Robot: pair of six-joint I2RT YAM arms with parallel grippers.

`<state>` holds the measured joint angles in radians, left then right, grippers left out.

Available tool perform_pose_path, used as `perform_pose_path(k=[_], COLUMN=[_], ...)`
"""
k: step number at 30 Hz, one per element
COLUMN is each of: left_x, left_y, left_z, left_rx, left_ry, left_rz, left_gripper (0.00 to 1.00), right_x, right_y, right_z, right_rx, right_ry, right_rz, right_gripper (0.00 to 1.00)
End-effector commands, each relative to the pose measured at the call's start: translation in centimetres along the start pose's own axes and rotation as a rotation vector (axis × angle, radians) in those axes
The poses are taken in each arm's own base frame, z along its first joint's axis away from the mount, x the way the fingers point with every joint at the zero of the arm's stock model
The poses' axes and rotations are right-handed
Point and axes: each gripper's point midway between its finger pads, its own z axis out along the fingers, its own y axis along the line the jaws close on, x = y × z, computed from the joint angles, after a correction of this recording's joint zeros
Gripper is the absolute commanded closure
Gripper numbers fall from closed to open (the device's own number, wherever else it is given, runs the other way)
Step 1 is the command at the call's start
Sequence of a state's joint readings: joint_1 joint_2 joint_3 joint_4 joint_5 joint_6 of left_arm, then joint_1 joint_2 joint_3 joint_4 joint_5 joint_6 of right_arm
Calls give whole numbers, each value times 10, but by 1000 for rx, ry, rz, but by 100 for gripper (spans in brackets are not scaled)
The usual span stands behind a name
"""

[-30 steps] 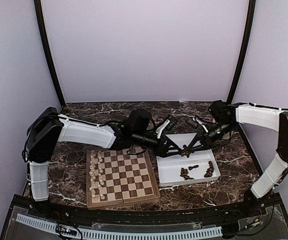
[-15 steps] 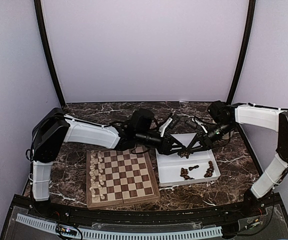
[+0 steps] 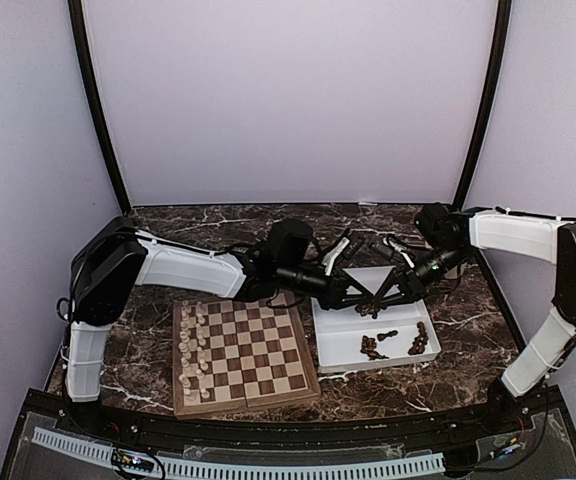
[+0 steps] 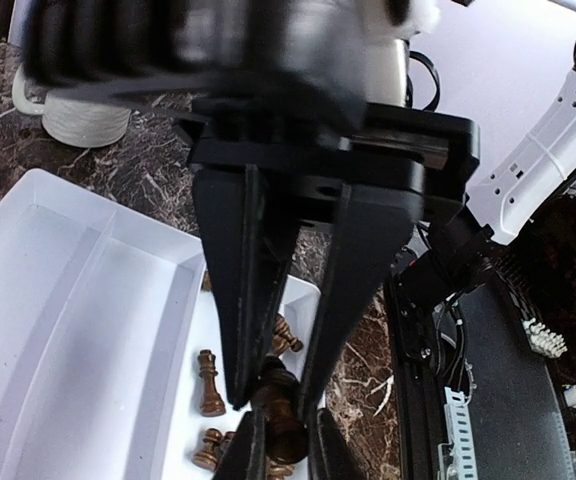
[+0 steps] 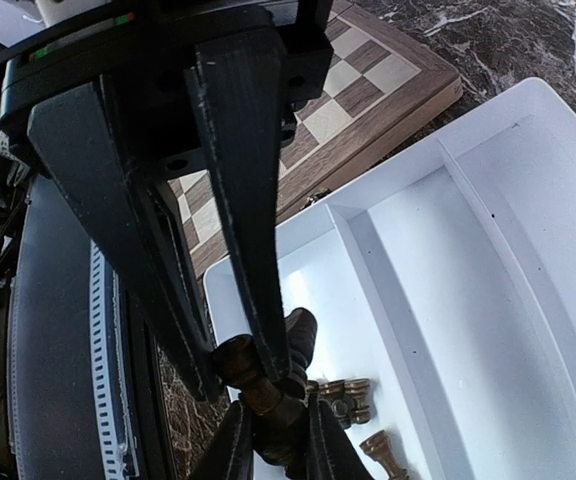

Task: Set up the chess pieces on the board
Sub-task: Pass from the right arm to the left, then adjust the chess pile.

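Note:
Over the white tray (image 3: 343, 340) my two grippers meet tip to tip on one dark chess piece (image 4: 280, 400) (image 5: 253, 385). My left gripper (image 3: 362, 298) (image 4: 273, 385) is shut on one end of it. My right gripper (image 3: 377, 300) (image 5: 243, 375) is shut on the other end. More dark chess pieces (image 3: 373, 345) (image 4: 209, 385) (image 5: 343, 398) lie in the tray's near compartment. The board (image 3: 258, 350) (image 5: 368, 80) lies left of the tray, with cream chess pieces (image 3: 190, 350) in its two left columns.
A white mug (image 4: 83, 115) stands on the dark marble table (image 3: 468, 310) beyond the tray. The tray's far compartment (image 4: 88, 300) (image 5: 508, 200) holds nothing. Lilac walls close in the back and both sides.
My left gripper has moved slightly right at the right gripper's tips and closed on the dark piece held there. The right arm has hardly moved.

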<state>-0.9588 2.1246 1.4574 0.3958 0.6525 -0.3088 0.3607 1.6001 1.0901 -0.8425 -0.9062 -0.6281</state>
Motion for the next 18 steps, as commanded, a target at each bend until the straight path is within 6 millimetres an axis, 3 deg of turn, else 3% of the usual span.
perform_pose_path(k=[1, 3, 9, 13, 18], left_x=[-13, -10, -10, -13, -15], left_y=[-9, -8, 1, 2, -7], left_z=[1, 0, -6, -9, -11], left_rx=[22, 19, -34, -44, 9], left_ry=[-38, -39, -77, -114, -155], left_rz=[29, 12, -66, -135, -249], left_gripper=[90, 94, 98, 98, 99], right_x=[0, 0, -1, -11, -19], right_y=[3, 2, -14, -17, -17], right_z=[-1, -1, 4, 8, 10], right_rx=[19, 40, 144, 223, 315], right_ry=[-14, -27, -37, -54, -80], right_rz=[-32, -52, -56, -95, -106], right_gripper=[64, 51, 25, 14, 13])
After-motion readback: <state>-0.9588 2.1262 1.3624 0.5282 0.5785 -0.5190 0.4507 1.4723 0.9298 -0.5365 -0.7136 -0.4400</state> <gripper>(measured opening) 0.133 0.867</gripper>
